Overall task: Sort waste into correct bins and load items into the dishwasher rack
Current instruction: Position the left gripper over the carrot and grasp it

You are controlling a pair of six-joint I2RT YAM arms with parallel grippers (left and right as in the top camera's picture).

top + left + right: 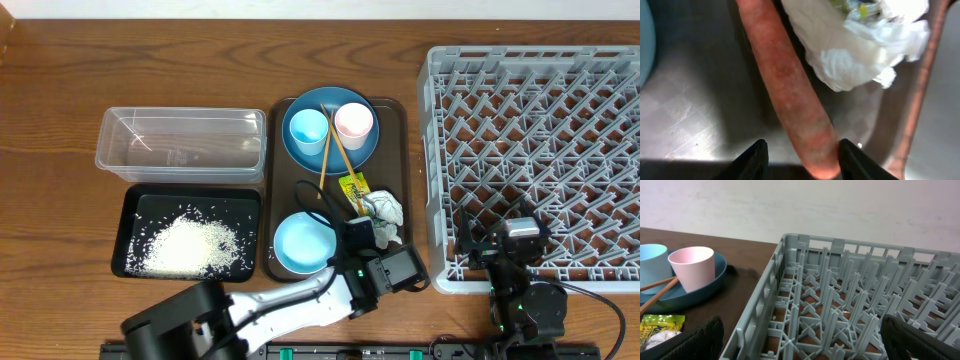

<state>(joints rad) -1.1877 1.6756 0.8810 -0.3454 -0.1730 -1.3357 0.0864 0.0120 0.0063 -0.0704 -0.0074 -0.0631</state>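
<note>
- Wooden table under everything; a pale wall shows behind it in the right wrist view.
- Brown tray sits mid-table, with the rack beside it on one side and the box and black tray on the other.
- Left gripper is down at the near end of the brown tray, just beside the bowl.
- Carrot lies on the tray floor between that gripper's fingers. Its blunt end is against one finger, and a clear gap separates it from the other.
- The jaws stand part-way apart, straddling the carrot and not clamped on it.
- From overhead the carrot is hidden under the gripper.
- Tissue lies beside the carrot, just ahead of the fingers. The wrapper lies next to it.
- Rice is heaped in the black tray; the box next to it holds nothing I can see.
- Plate sits at the far end of the brown tray and carries the blue cup and pink cup, both upright. The chopsticks lean across its rim.
- Right gripper hangs over the rack's near edge, jaws spread wide with nothing between them, well apart from the carrot.
</note>
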